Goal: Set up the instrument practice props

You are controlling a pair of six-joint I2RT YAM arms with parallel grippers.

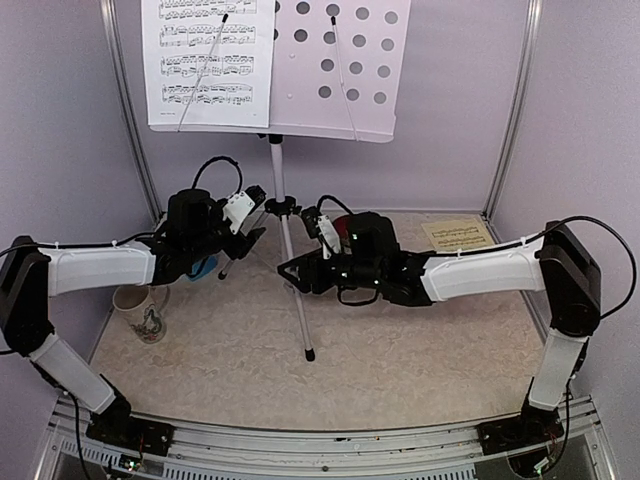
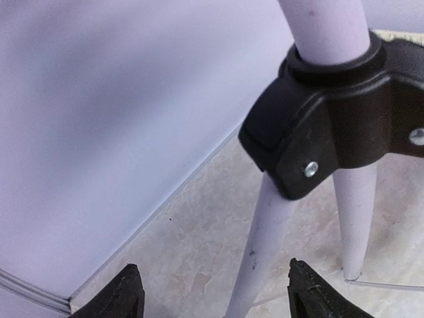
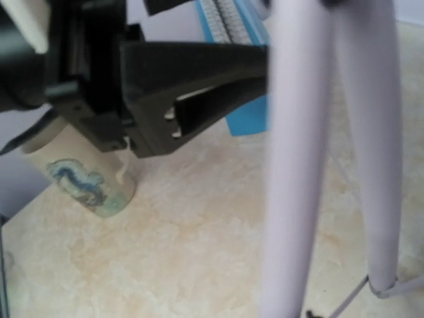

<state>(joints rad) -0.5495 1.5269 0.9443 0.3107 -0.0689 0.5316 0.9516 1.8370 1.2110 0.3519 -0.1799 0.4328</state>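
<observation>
Tripod leg between left gripper jaws, apart, wall close, right gripper jaws unclear

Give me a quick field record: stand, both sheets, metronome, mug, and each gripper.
stand: upright, tripod legs spread on the table
white sheet: on the stand's desk, left half
yellow sheet: flat on the table, back right
metronome: blue, mostly hidden under the left arm
mug: on the table, near left
left gripper: open, a leg between its fingertips, ungripped
right gripper: by the tripod legs, jaws unclear
</observation>
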